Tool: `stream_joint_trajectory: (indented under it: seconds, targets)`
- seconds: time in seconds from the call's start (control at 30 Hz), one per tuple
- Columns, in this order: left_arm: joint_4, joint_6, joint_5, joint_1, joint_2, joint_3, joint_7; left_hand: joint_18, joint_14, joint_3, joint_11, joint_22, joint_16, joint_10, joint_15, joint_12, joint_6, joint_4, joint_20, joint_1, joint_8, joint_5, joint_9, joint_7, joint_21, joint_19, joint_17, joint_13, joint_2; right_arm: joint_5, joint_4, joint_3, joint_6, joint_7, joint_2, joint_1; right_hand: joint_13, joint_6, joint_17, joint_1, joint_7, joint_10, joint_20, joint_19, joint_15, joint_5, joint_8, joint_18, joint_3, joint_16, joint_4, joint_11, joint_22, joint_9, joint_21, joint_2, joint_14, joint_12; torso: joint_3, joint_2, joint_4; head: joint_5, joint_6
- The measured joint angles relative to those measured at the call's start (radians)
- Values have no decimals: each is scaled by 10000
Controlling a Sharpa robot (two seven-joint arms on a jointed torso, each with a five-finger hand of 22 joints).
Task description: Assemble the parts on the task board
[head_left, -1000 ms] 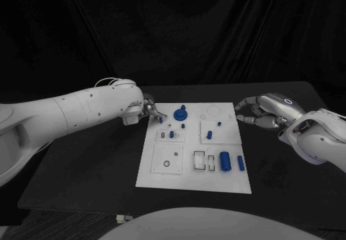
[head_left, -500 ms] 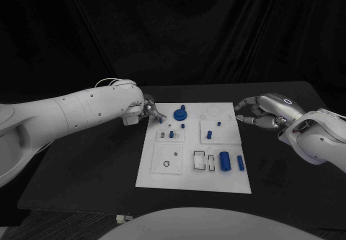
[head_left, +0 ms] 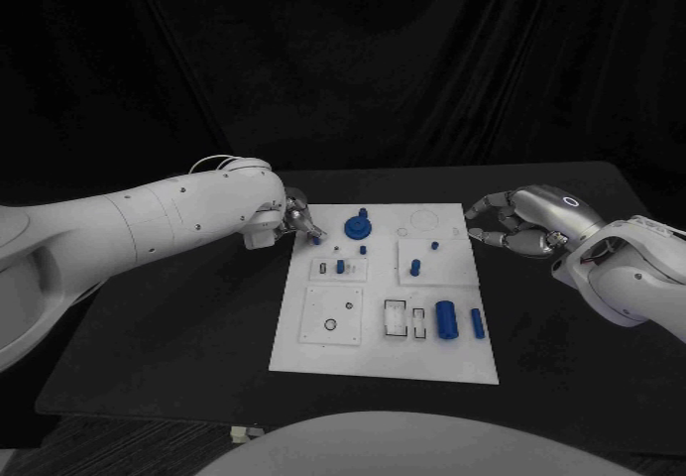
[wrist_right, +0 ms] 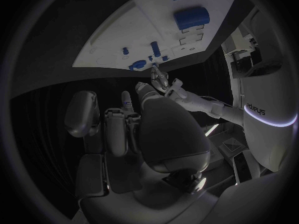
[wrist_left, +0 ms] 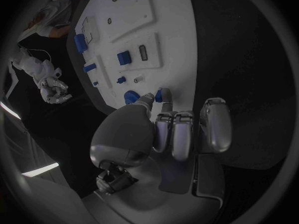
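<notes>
Head view: the flat white rectangular task board (head_left: 386,293) lies in the middle of the black table (head_left: 171,337). The silver left hand (head_left: 296,220) sits at the board's far left corner, its fingertips pinching a small blue cylindrical part (head_left: 314,237) just over the board's edge. Near it on the board stands a round blue knob-like part (head_left: 358,227). The silver right hand (head_left: 517,226) hangs beside the board's far right edge, apart from it, fingers curled inward with nothing between them. Two larger blue cylinders (head_left: 458,320) lie side by side toward the board's near right.

Left wrist view: the left hand's fingertips (wrist_left: 163,97) close on the small blue part at the white board's rim, the remaining fingers folded alongside.

Right wrist view: the right hand's fingers (wrist_right: 118,124) are drawn in, empty, well short of the board. No writing can be read on the board or parts.
</notes>
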Motion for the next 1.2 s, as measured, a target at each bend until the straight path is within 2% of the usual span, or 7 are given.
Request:
stream_joint_trajectory:
  seconds: [0.3,0.4,0.57,0.7,0.8,1.1,1.2]
  targets:
    - [-2,24,-1,-6,-5,0,73,0,0,996,0,-1,0,0,0,0,50,-473,0,393,-140,1151,-24,-49,-38,0,0,0,-270,0,-8,0,13,-17,7,-1,2,0,0,18,0,0,0,0,0,0,0,0,27,0,-27,0,8,0,0,18,0,1,1,-1,3,14,0]
    - [-4,24,-2,-8,-9,0,105,0,0,1529,-1,-1,0,0,0,0,57,-670,0,515,-203,1150,-22,-20,-38,0,0,0,-356,0,-9,0,18,-24,8,-1,5,0,0,39,0,0,0,0,0,0,0,1,27,0,-27,0,8,-7,0,39,0,2,1,-1,2,23,0]
    - [-6,24,-2,-9,-22,0,167,0,0,3248,-1,-2,0,-1,0,0,189,-1003,0,117,-212,1269,156,-23,-77,0,-1,0,-873,0,-11,0,26,-36,9,-1,12,0,0,42,0,0,0,0,0,0,0,0,27,0,-27,0,7,-10,0,42,0,3,2,-2,2,13,0]
    - [7,10,-2,-9,-70,0,232,0,0,3983,-1,-2,0,-1,0,0,290,-1097,0,-136,-211,1379,288,5,-116,0,-1,0,-1126,0,-11,0,33,-48,8,-2,13,0,0,42,0,0,0,0,0,0,0,1,27,0,-27,0,7,-10,-40,41,0,3,2,-2,2,12,0]
    - [57,-26,-2,-9,-143,0,285,1,0,4134,-1,-3,0,-1,-1,0,358,-952,0,-244,-171,1474,334,-28,-116,0,-1,0,-1234,0,-11,0,39,-58,3,-2,13,0,0,42,0,0,0,0,0,0,0,0,27,0,-27,0,6,-9,-40,41,0,3,1,-2,2,12,0]
    - [432,-332,-4,-10,-476,0,465,0,-1,4603,-3,-3,0,-3,-1,0,520,-1171,0,-450,-171,1476,336,21,-116,0,-1,0,-1439,0,-11,0,55,-87,-1,-2,15,0,0,41,0,0,0,0,0,0,0,0,81,-37,-27,0,5,-20,-40,40,0,3,1,-1,7,30,0]
    - [683,-474,-3,-10,-670,0,511,1,0,4649,-3,-3,0,-3,-1,0,608,-1152,0,-565,-171,1289,336,-29,-135,0,-1,0,-1478,0,-10,0,59,-97,-10,-2,17,0,-1,55,0,0,0,0,0,0,0,0,81,-37,-27,0,4,-20,-92,55,0,3,1,-1,7,13,0]
